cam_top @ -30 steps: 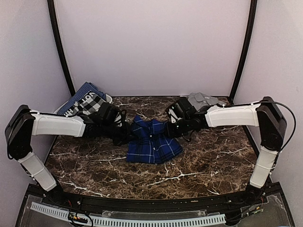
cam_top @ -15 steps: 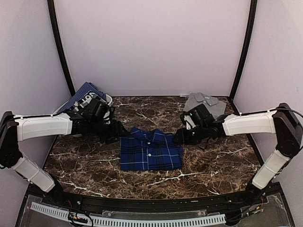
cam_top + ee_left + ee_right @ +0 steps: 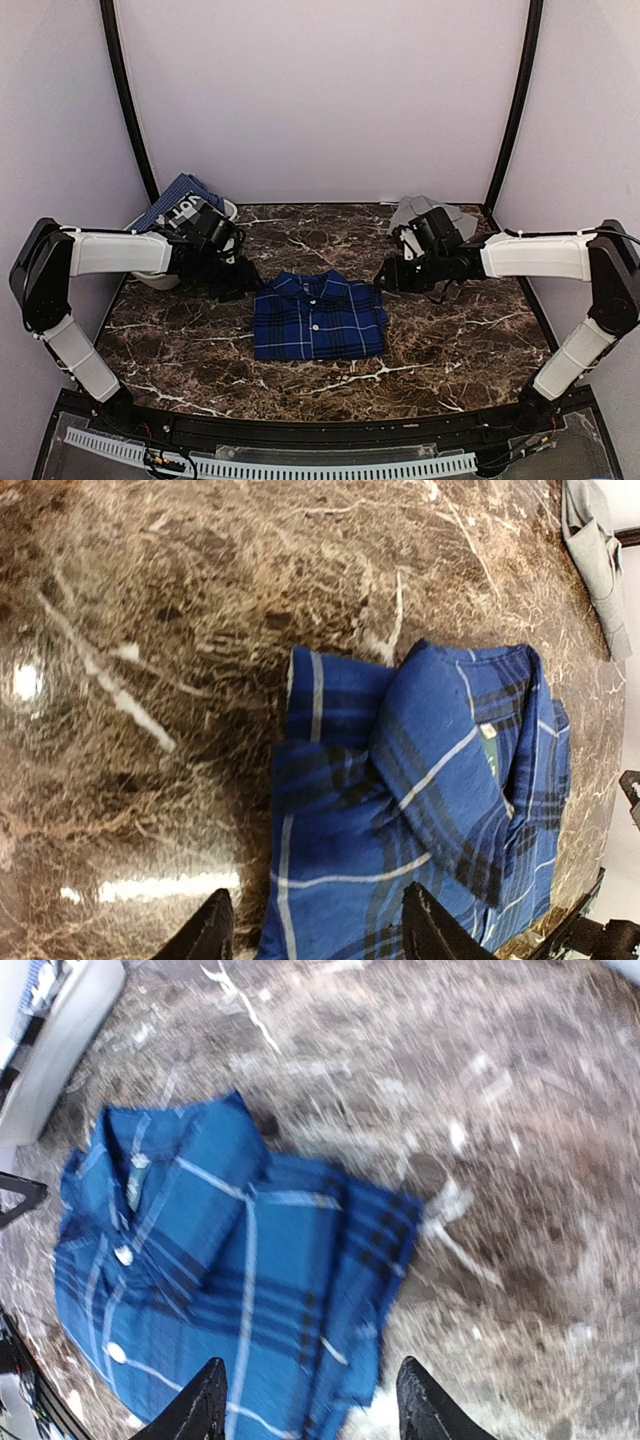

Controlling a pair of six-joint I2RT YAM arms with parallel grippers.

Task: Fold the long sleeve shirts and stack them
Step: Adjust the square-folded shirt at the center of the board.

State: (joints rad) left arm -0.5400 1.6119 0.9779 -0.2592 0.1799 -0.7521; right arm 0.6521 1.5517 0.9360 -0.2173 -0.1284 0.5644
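Observation:
The royal-blue and black plaid shirt [image 3: 318,316] lies folded into a flat rectangle at the table's middle, collar toward the back. It also shows in the left wrist view [image 3: 430,810] and the right wrist view [image 3: 230,1280]. The grey shirt [image 3: 432,213] sits folded at the back right, partly behind the right arm, and its edge [image 3: 600,550] shows in the left wrist view. My left gripper [image 3: 238,283] [image 3: 320,935] hovers open just off the plaid shirt's left back corner. Open too, my right gripper [image 3: 388,278] [image 3: 310,1410] hangs by its right back corner. Neither holds cloth.
A white bin [image 3: 60,1030] at the back left holds blue dotted and black-and-white checked cloth [image 3: 182,205]. Dark marble table [image 3: 450,350] surrounds the shirt. Black frame posts and pale walls close in the back and sides.
Both grippers opened and let go of the plaid shirt. It dropped from a bunched, lifted shape to a flat fold. Both arms drew back outward from it.

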